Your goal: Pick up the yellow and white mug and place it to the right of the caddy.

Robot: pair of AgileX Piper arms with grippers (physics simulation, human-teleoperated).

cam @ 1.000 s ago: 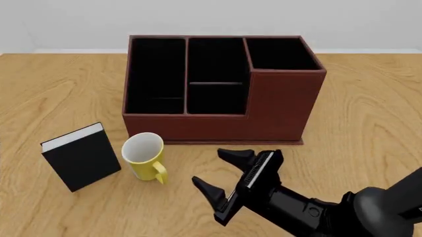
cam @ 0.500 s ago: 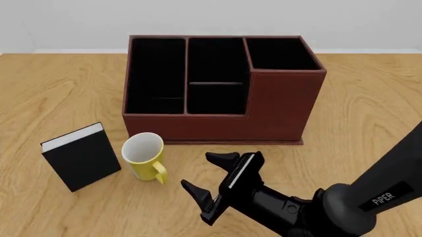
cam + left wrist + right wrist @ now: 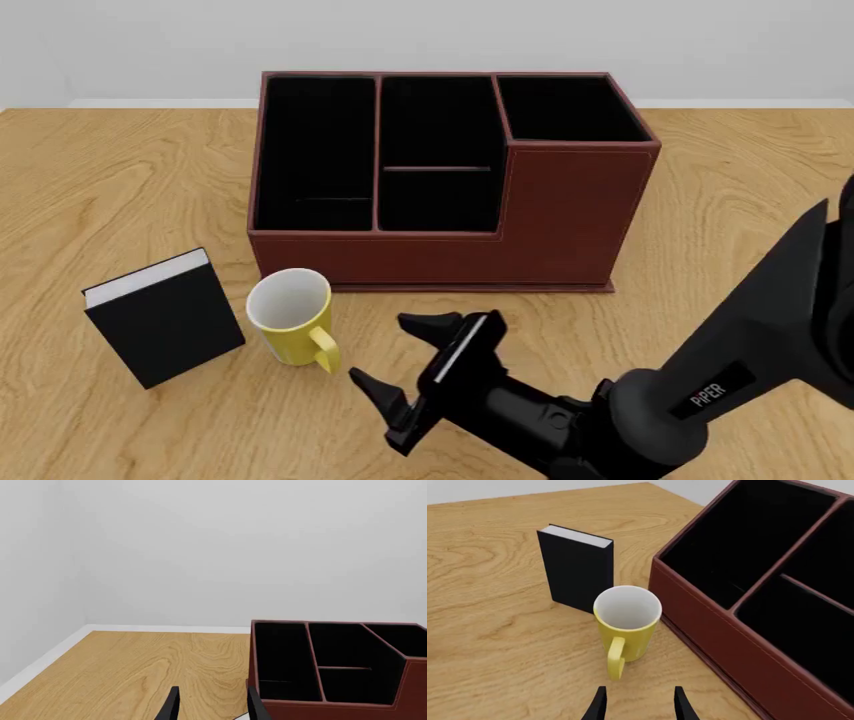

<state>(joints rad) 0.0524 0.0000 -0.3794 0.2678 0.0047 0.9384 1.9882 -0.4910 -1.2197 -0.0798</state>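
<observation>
The yellow and white mug (image 3: 291, 315) stands upright on the table in front of the caddy's left end, handle pointing to the front right. The dark red-brown caddy (image 3: 561, 215) stands behind it. My right gripper (image 3: 390, 352) is open and empty, low over the table just right of the mug's handle and apart from it. In the right wrist view the mug (image 3: 626, 625) stands just ahead of the open fingers (image 3: 599, 706), with the caddy (image 3: 720, 645) beside it. My left gripper (image 3: 213, 710) is open and empty, with the caddy (image 3: 333, 707) ahead of it.
A small black book with white page edges (image 3: 163, 315) stands left of the mug, also in the right wrist view (image 3: 577, 567). The wooden table (image 3: 747, 200) has bare surface to the right of the caddy. A white wall (image 3: 200, 555) is behind.
My right gripper has moved left across the table toward the mug's handle, staying open. The mug, book and caddy have not moved.
</observation>
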